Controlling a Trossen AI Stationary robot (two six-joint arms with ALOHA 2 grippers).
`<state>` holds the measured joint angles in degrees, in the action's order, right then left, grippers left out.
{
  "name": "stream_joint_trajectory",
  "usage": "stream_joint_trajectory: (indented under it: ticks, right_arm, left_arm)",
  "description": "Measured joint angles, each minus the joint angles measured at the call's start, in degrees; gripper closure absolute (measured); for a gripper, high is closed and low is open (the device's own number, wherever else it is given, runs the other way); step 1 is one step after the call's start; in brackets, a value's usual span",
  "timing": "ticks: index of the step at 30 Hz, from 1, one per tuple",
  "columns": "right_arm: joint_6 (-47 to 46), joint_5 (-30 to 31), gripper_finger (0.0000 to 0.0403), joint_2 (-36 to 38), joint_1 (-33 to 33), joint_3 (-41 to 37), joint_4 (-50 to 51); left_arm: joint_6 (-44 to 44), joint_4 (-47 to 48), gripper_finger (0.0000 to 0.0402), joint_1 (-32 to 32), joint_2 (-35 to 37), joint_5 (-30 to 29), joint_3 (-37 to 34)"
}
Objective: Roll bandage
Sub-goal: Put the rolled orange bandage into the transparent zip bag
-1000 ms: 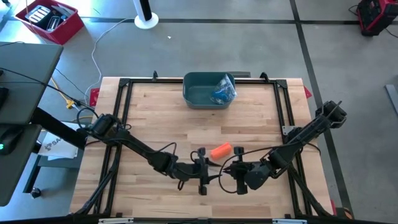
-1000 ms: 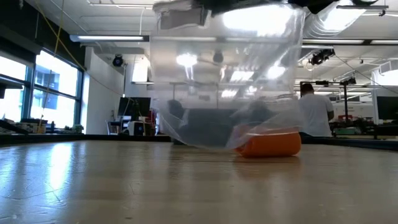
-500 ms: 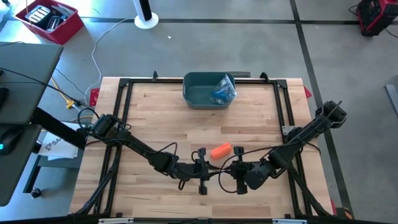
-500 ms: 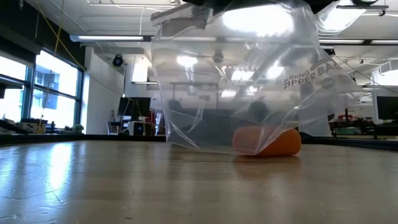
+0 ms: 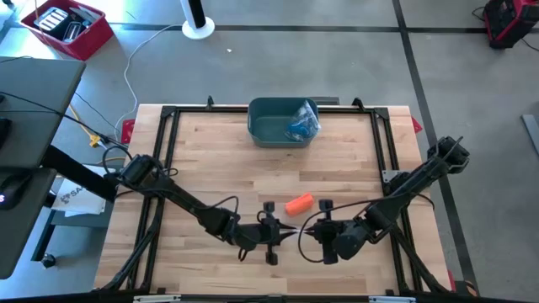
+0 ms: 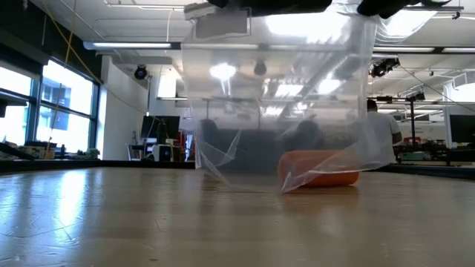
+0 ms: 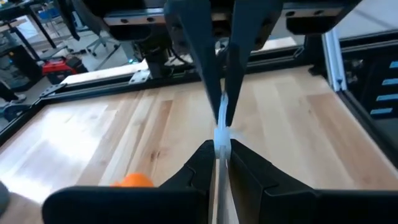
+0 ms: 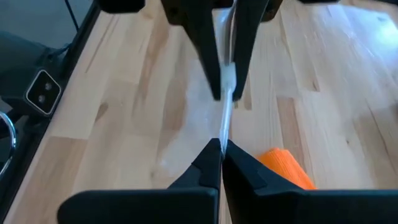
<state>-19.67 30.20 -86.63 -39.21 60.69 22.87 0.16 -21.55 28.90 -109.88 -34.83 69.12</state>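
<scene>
Both jaws pinching bag [image 6: 282, 111] rim, orange bandage roll [image 5: 299, 204] beside, below

**Desk surface: contents as found**

Light wooden plank desk [image 5: 210, 160] bordered by a black frame. A teal bin [image 5: 274, 128] sits at the far edge, centre. An orange roll [image 5: 299, 204] lies on the boards nearer the front, well apart from the bin.

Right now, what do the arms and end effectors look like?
Both arms are dark, slim and jointed, with black cables looping near the wrists. The left end effector and right end effector each carry two black fingers that taper to narrow tips. No markings show.
</scene>
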Motion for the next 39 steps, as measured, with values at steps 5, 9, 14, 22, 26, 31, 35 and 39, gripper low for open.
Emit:
stream_joint_trajectory:
  ticks: [5,9,14,22,26,31,35,39]
  right_arm:
    - [-2.82,0.42,0.0403,0.00,-0.21,0.00,2.92]
    - [-4.89,0.42,0.0403,0.01,-0.55,0.00,5.20]
    - [-5.27,1.11,0.0403,0.00,-1.41,0.00,5.62]
    - [-5.91,1.31,0.0403,0.02,-2.09,0.00,6.19]
    - [-6.00,1.20,0.0403,0.04,-2.13,0.00,6.66]
    - [-5.89,1.21,0.0403,0.04,-2.11,0.00,6.75]
    - [-4.94,1.20,0.0403,0.04,-2.07,0.00,6.73]
    - [-4.73,1.21,0.0403,0.04,-2.07,0.00,6.73]
  left_arm:
    - [-1.14,4.59,0.0370,0.26,1.53,-0.86,-0.02]
    - [-3.95,11.99,0.0369,0.85,3.49,-1.51,-0.02]
    - [-9.40,23.26,0.0369,1.77,6.53,-1.67,-0.02]
    - [-16.63,36.88,0.0364,2.77,9.76,-3.84,-0.02]
    - [-19.04,41.25,0.0337,2.78,10.59,-3.45,-0.02]
    - [-16.96,42.08,0.0293,3.20,12.27,-3.36,-0.04]
    - [-11.75,40.14,0.0268,3.09,16.09,-3.97,-0.06]
    - [-6.48,33.24,0.0257,1.75,19.68,-6.53,-0.04]
